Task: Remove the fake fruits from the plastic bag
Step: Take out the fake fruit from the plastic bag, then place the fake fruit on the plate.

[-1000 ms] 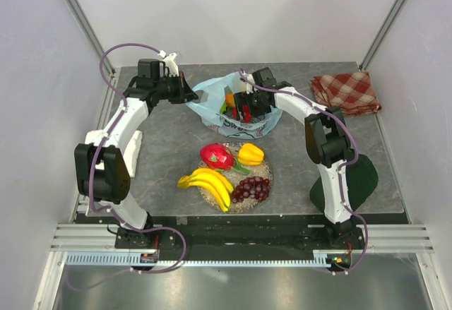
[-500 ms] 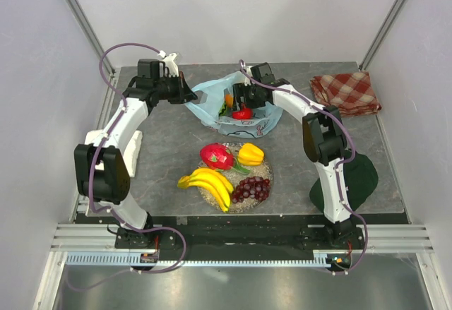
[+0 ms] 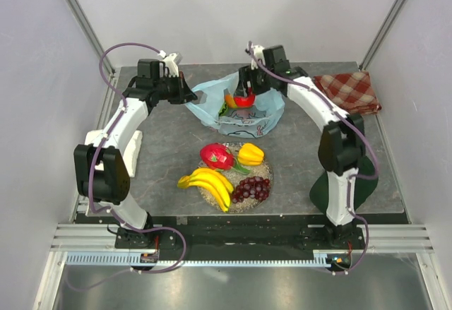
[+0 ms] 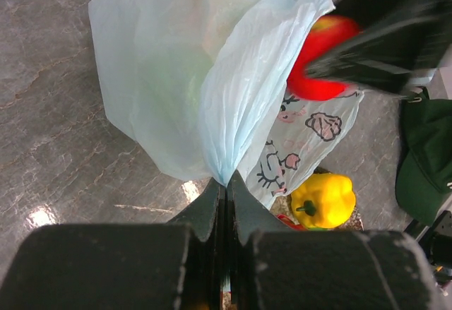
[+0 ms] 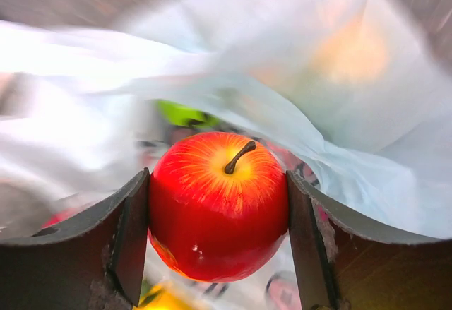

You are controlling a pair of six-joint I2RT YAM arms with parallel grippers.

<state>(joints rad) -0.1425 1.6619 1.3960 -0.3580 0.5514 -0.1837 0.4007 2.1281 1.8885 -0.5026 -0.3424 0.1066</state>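
The light blue plastic bag [image 3: 244,116] lies at the table's back middle. My left gripper [image 3: 189,95] is shut on a pinch of the bag's left edge [image 4: 224,162]. My right gripper [image 3: 244,98] is shut on a red apple [image 5: 217,204] and holds it above the bag's mouth; the apple also shows in the left wrist view [image 4: 319,59]. A green-orange mango [image 3: 227,104] sits inside the bag. A dragon fruit [image 3: 216,156], a yellow pepper [image 3: 251,155], a banana bunch [image 3: 208,184] and purple grapes [image 3: 252,189] lie on a round speckled plate [image 3: 265,171] in front.
A red checkered cloth [image 3: 346,91] lies at the back right. A dark green cap [image 3: 357,179] sits at the right beside the right arm. A white block [image 3: 133,152] lies at the left edge. White walls close in the table.
My right gripper has risen out of the bag toward the back with the red apple in it. The left gripper has stayed shut on the bag's edge.
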